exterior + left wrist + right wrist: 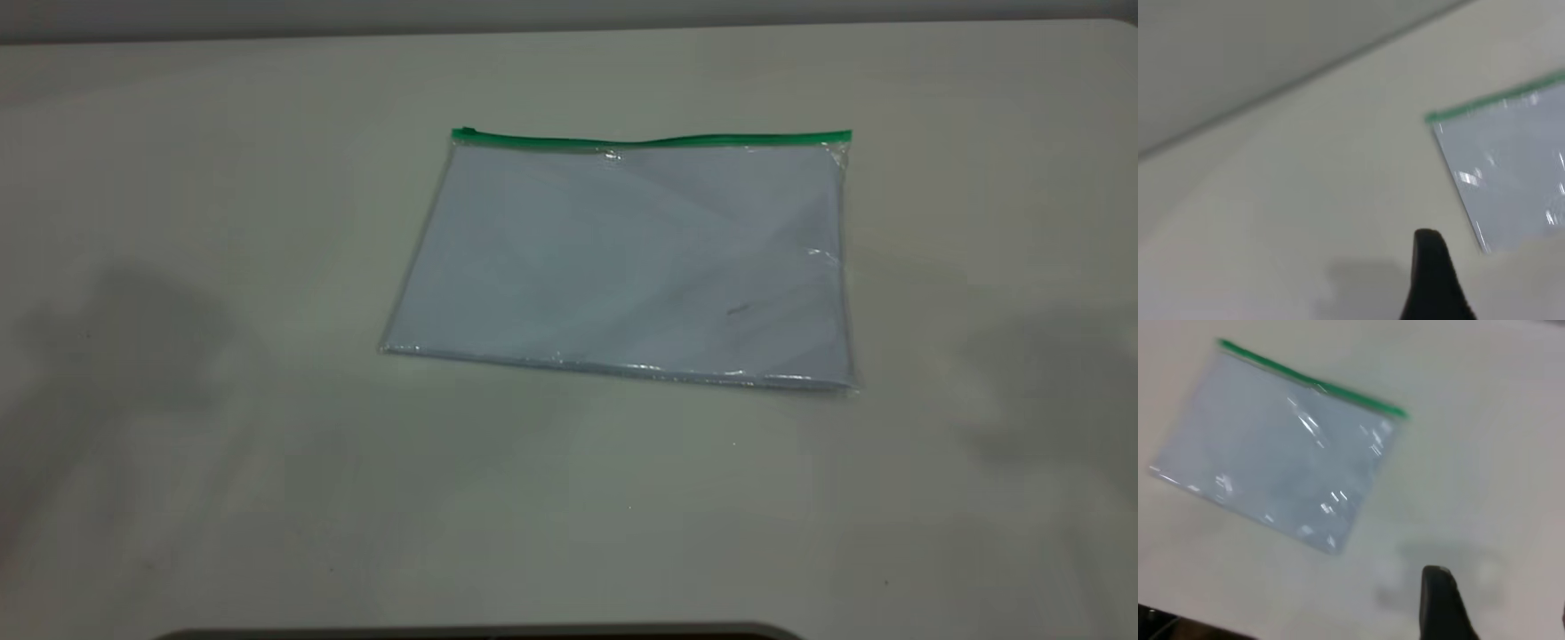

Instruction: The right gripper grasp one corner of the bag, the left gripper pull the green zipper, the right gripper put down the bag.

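Note:
The bag [622, 258] lies flat on the table, a clear pouch with white paper inside. The green zipper [649, 140] runs along its far long edge, and I cannot pick out the slider tab with certainty. Neither gripper shows in the exterior view. In the left wrist view my left gripper [1501, 287] hangs above bare table beside the bag's [1511, 173] left short edge, one black finger [1431, 273] showing. In the right wrist view my right gripper [1501, 603] hangs above bare table off the bag's [1278, 447] right side, apart from it. Both are open and empty.
The pale table [222, 444] carries only the bag. Soft shadows of the arms fall on it at the left [124, 329] and right [1058, 382]. A dark edge [480, 633] runs along the table's near side and a wall line along the far side.

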